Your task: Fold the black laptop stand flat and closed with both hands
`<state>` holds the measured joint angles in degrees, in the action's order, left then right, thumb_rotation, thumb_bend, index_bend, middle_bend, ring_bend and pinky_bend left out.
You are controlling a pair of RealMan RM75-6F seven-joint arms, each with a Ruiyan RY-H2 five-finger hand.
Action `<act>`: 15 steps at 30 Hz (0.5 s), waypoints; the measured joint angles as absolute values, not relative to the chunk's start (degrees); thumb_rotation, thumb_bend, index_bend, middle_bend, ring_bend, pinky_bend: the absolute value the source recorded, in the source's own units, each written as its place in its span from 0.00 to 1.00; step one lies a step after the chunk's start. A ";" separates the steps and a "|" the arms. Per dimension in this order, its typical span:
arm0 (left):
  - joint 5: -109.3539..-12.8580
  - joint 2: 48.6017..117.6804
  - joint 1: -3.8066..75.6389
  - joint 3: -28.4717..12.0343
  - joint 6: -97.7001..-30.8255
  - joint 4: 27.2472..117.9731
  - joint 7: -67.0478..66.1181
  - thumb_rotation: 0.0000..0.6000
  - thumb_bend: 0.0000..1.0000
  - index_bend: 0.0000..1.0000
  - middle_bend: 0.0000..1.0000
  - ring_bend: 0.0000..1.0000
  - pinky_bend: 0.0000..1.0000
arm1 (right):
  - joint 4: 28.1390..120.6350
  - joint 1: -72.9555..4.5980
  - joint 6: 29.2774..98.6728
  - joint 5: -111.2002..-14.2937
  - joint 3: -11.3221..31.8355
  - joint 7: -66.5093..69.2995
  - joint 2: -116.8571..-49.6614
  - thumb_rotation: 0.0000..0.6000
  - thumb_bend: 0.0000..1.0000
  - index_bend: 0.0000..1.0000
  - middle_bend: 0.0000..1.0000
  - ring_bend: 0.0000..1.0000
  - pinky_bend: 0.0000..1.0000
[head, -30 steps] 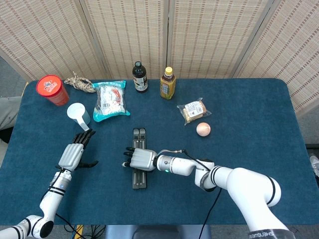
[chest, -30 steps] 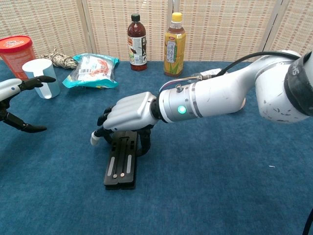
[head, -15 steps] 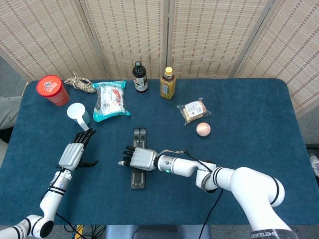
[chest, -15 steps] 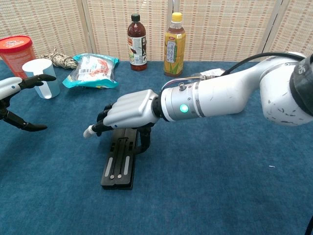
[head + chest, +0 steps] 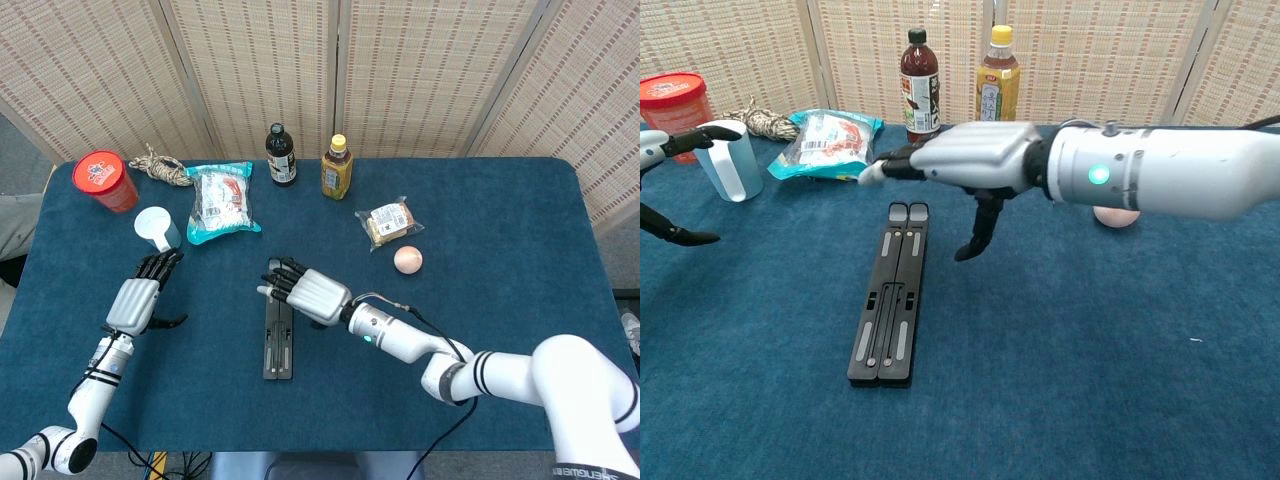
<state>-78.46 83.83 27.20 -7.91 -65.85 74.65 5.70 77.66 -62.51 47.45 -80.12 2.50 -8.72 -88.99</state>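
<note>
Black laptop stand (image 5: 894, 293) lay folded flat near the middle of the blue table (image 5: 500, 240) — touched by neither hand. Right hand (image 5: 965, 160) hovered above its far end, fingers spread, holding nothing. Left hand (image 5: 137, 298) hung well left — fingers apart, empty.

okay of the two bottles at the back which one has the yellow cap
The right-hand bottle, filled with amber drink. The other bottle, to its left, is dark with a black cap.
</note>
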 measured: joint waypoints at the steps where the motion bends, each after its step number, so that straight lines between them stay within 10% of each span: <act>1: -78.37 83.34 27.16 -7.92 -65.89 74.93 5.18 1.00 0.13 0.02 0.00 0.00 0.00 | 79.55 -61.06 48.95 -78.38 2.81 -10.65 -87.94 1.00 0.10 0.00 0.00 0.00 0.00; 15: -74.87 77.38 23.40 -8.50 -70.45 80.39 -2.24 1.00 0.13 0.02 0.00 0.00 0.00 | 102.21 -40.88 71.42 -62.37 2.99 -27.08 -71.45 1.00 0.10 0.00 0.01 0.00 0.00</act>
